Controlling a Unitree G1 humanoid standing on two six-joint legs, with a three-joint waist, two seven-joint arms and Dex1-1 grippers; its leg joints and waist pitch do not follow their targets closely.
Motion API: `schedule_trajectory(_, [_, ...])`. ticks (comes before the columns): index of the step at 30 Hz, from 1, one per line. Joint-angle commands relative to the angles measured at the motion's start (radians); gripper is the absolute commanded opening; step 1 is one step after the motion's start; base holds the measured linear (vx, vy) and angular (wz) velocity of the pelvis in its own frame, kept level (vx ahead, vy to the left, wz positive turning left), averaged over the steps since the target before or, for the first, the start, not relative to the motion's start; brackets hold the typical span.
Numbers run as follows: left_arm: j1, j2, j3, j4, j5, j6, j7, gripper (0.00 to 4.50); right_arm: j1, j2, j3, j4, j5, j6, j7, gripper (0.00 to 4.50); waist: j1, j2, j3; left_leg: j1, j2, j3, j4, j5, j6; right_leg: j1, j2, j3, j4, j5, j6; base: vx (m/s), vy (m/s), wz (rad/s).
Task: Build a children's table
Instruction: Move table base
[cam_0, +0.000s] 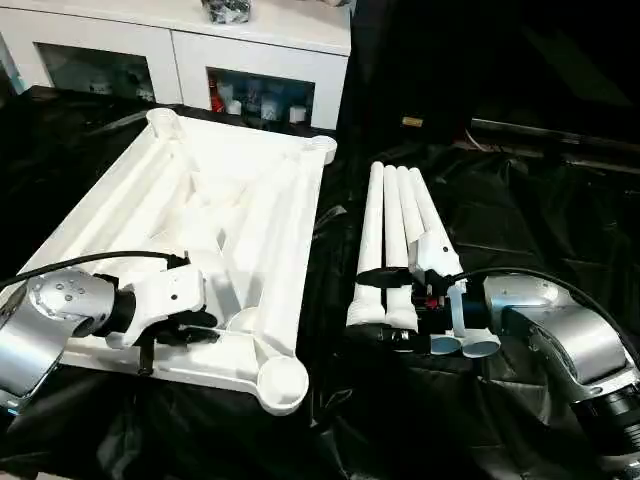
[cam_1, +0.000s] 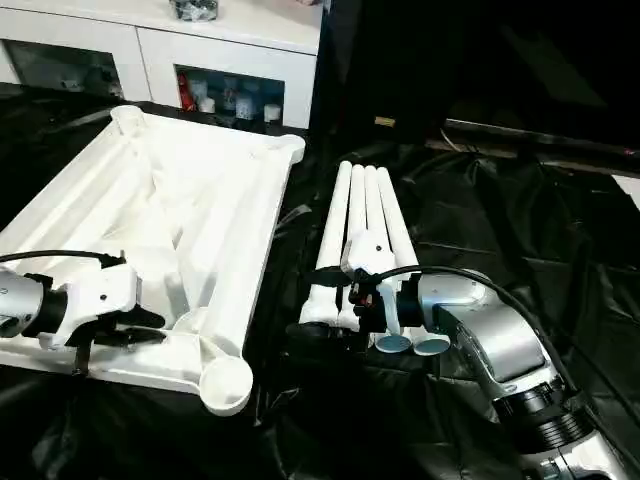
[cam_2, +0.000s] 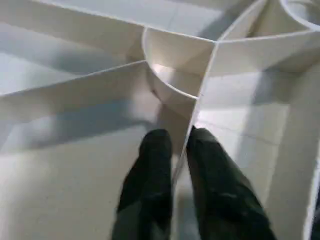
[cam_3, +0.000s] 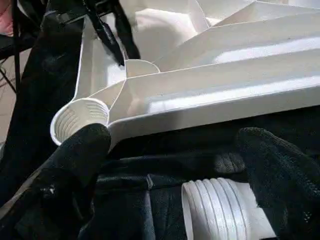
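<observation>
- The white tabletop (cam_0: 200, 230) lies upside down on the left part of the black sheet (cam_0: 520, 230), with its ribbed underside facing up and a round socket (cam_0: 283, 380) at the near corner.
- The four white legs (cam_0: 395, 240) lie side by side on the sheet, just to the right of the tabletop, with their threaded ends toward the robot.
- The left gripper (cam_2: 181, 150) is over the near edge of the tabletop; its two black fingers (cam_2: 152, 170) are almost closed, one on each side of a thin upright rib (cam_2: 192, 125).
- The right gripper (cam_3: 175, 165) stands wide open at the threaded end of one leg (cam_3: 215, 205), holding nothing.
- A white cabinet (cam_0: 180, 50) with glass doors stands behind the far edge of the sheet.
</observation>
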Motion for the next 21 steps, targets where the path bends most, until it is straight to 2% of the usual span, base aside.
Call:
schedule_trajectory(1, [-0.003,-0.004,-0.015,0.010,0.024,0.015,0.021,0.39,-0.007,-0.018,-0.004,-0.022,-0.005,0.013,0.006,4.49,0.003,0.033,-0.063,-0.004,0.076,-0.032,-0.089,-0.093,-0.014,0.052,-0.108,0.065,-0.064,-0.162,-0.219,0.000,0.000,0.00])
schedule_trajectory(2, [-0.003,-0.017,-0.005,0.008,0.022,0.011,0.041,0.29,-0.006,-0.018,-0.003,-0.023,-0.005,0.013,0.005,4.49,0.002,0.030,-0.063,-0.005,0.075,-0.031,-0.089,-0.095,-0.012,0.052,-0.108,0.065,-0.065,-0.168,-0.218,0.000,0.000,0.00])
schedule_trajectory(4, [-0.006,-0.043,0.012,-0.002,0.027,-0.005,0.083,0.27,-0.006,-0.016,-0.001,-0.021,-0.006,0.011,0.003,4.49,0.003,0.031,-0.061,-0.003,0.076,-0.031,-0.088,-0.115,-0.009,0.051,-0.110,0.066,-0.073,-0.223,-0.211,0.000,0.000,0.00])
schedule_trajectory(7, [-0.006,-0.058,0.023,-0.018,0.037,0.003,0.116,0.07,-0.007,-0.011,-0.001,-0.020,-0.009,0.011,0.001,4.49,0.001,0.032,-0.061,-0.006,0.076,-0.033,-0.089,-0.115,-0.009,0.052,-0.108,0.064,-0.073,-0.236,-0.203,0.000,0.000,0.00])
schedule_trajectory(8, [-0.005,-0.067,0.030,-0.026,0.037,0.015,0.130,0.07,-0.007,-0.011,-0.001,-0.020,-0.009,0.011,0.000,4.49,0.001,0.026,-0.061,-0.005,0.077,-0.033,-0.089,-0.116,-0.007,0.051,-0.109,0.064,-0.073,-0.252,-0.197,0.000,0.000,0.00])
schedule_trajectory(9, [-0.005,-0.068,0.031,-0.027,0.037,0.017,0.133,0.07,-0.006,-0.011,-0.001,-0.021,-0.009,0.012,0.000,4.49,0.000,0.026,-0.061,-0.005,0.076,-0.032,-0.088,-0.115,-0.006,0.051,-0.109,0.064,-0.074,-0.256,-0.195,0.000,0.000,0.00])
schedule_trajectory(12, [0.007,-0.069,0.041,-0.053,0.040,0.028,0.147,0.07,-0.006,-0.009,0.000,-0.019,-0.014,0.008,-0.002,4.49,-0.002,0.027,-0.062,-0.006,0.077,-0.032,-0.087,-0.098,-0.001,0.050,-0.107,0.064,-0.072,-0.241,-0.195,0.000,0.000,0.00])
schedule_trajectory(16, [0.018,-0.070,0.048,-0.064,0.047,0.026,0.161,0.07,-0.008,-0.008,-0.001,-0.017,-0.015,0.005,-0.004,4.49,-0.001,0.028,-0.063,-0.005,0.076,-0.030,-0.086,-0.075,0.010,0.050,-0.105,0.063,-0.067,-0.178,-0.214,0.000,0.000,0.00])
schedule_trajectory(20, [0.027,-0.070,0.046,-0.067,0.055,0.006,0.174,0.07,-0.010,-0.008,-0.001,-0.014,-0.019,-0.001,-0.005,4.49,0.000,0.029,-0.062,-0.004,0.076,-0.030,-0.087,-0.097,0.007,0.049,-0.107,0.063,-0.072,-0.213,-0.209,0.000,0.000,0.00])
schedule_trajectory(21, [0.030,-0.072,0.048,-0.068,0.058,-0.003,0.182,0.07,-0.011,-0.008,-0.001,-0.013,-0.021,-0.002,-0.006,4.49,-0.002,0.009,-0.062,-0.006,0.076,-0.029,-0.086,-0.096,0.011,0.051,-0.106,0.063,-0.073,-0.223,-0.204,0.000,0.000,0.00])
